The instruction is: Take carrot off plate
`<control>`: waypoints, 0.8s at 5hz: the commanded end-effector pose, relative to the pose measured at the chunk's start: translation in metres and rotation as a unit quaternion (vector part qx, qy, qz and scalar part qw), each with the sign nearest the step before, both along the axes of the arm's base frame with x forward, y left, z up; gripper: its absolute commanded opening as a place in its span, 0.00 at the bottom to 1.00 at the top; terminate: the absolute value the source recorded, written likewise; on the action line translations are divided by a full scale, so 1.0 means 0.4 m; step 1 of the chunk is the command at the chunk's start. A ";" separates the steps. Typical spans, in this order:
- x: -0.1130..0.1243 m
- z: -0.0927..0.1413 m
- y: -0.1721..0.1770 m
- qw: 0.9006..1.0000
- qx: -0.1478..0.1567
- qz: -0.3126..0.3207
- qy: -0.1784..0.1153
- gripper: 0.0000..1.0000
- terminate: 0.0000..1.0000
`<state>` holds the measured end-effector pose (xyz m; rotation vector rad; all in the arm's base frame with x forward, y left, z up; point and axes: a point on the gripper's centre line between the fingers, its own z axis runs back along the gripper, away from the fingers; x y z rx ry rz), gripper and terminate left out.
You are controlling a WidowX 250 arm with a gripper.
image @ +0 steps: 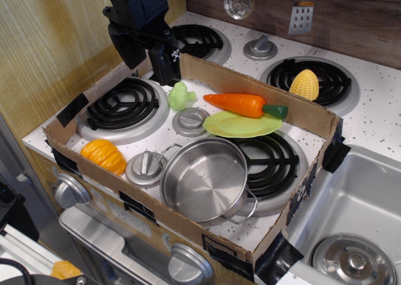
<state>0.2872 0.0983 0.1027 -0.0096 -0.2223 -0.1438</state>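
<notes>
The orange carrot [237,103] with its dark green stem end pointing right lies along the far edge of the lime-green oval plate [241,127], which sits in the middle of the toy stove top. My gripper [165,64] is a dark mass at the back left, hanging by the cardboard wall, well left of the carrot and apart from it. Its fingers point down and stand apart as two dark shapes, so I can tell that they are open. Nothing shows between them.
A steel pot [203,180] stands in front of the plate. A pale green toy [181,96] lies left of the carrot, a ribbed orange toy [103,155] at front left, yellow corn [304,84] on the back right burner. A cardboard wall [313,113] rings the stove; a sink [357,203] is at right.
</notes>
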 end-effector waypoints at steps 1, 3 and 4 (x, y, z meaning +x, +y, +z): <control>0.000 0.000 0.000 1.000 0.000 0.000 0.000 1.00 0.00; 0.031 0.033 -0.036 0.980 0.020 -0.198 -0.015 1.00 0.00; 0.037 0.032 -0.065 0.961 0.036 -0.272 -0.023 1.00 0.00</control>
